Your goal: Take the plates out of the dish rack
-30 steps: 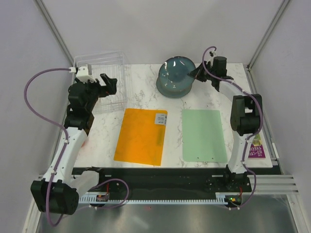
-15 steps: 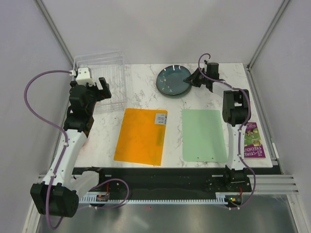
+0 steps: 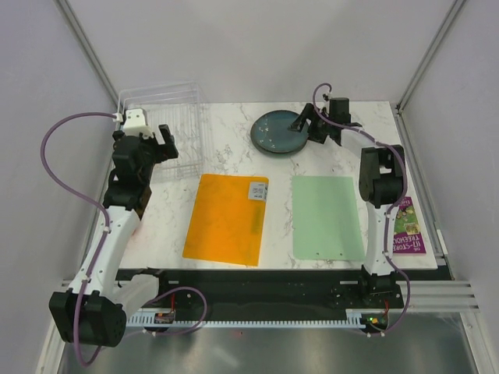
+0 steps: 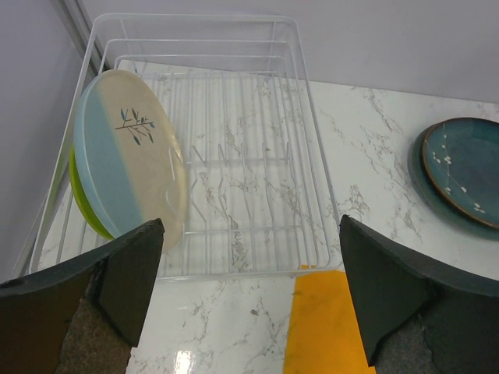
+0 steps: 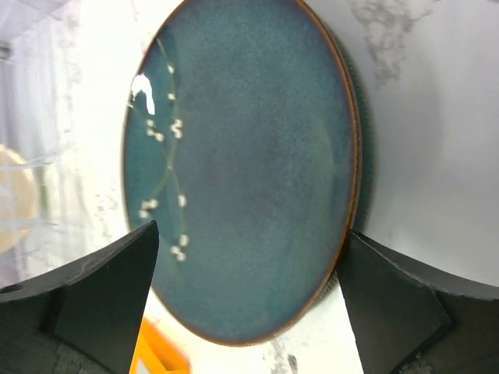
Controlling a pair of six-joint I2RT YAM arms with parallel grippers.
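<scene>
The white wire dish rack (image 3: 168, 128) stands at the table's back left. In the left wrist view two plates lean at the left end of the rack (image 4: 249, 164): a pale blue and cream plate (image 4: 129, 156) and a lime green plate (image 4: 82, 199) behind it. My left gripper (image 4: 249, 304) is open just short of the rack's near rim, holding nothing. A dark blue plate (image 5: 249, 164) lies flat on a grey-green plate (image 5: 364, 156) at the back centre (image 3: 279, 132). My right gripper (image 5: 245, 304) is open, its fingers either side of the blue plate's right-hand edge (image 3: 308, 127).
An orange mat (image 3: 228, 218) and a pale green mat (image 3: 327, 216) lie flat in the middle of the marble table. A purple booklet (image 3: 404, 226) sits by the right arm at the table's right edge. Walls close in on both sides.
The right gripper lowered the tilted dark blue plate flat onto the stack, then opened and let it go. The left arm has barely moved.
</scene>
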